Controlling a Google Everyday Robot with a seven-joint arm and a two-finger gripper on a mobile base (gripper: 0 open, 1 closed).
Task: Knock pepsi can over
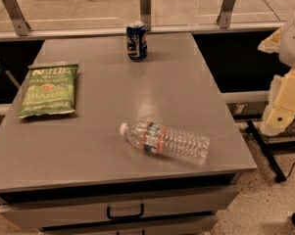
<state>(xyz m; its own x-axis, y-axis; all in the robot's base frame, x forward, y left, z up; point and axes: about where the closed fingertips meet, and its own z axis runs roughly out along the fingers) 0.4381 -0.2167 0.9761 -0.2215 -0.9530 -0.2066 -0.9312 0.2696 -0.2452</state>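
Observation:
The pepsi can [136, 41] is dark blue with a silver top. It stands upright near the far edge of the grey table [186, 87], a little left of the middle. My gripper [280, 117] and its pale cream arm hang at the right edge of the view. It is off the table's right side, higher than the tabletop and far from the can. Nothing is between it and the table's right edge.
A clear plastic water bottle [164, 142] with an orange-banded label lies on its side near the table's front. A green chips bag [49, 89] lies flat at the left. A glass railing with metal posts [145, 6] runs behind the table. Drawers with a handle [125, 212] are below.

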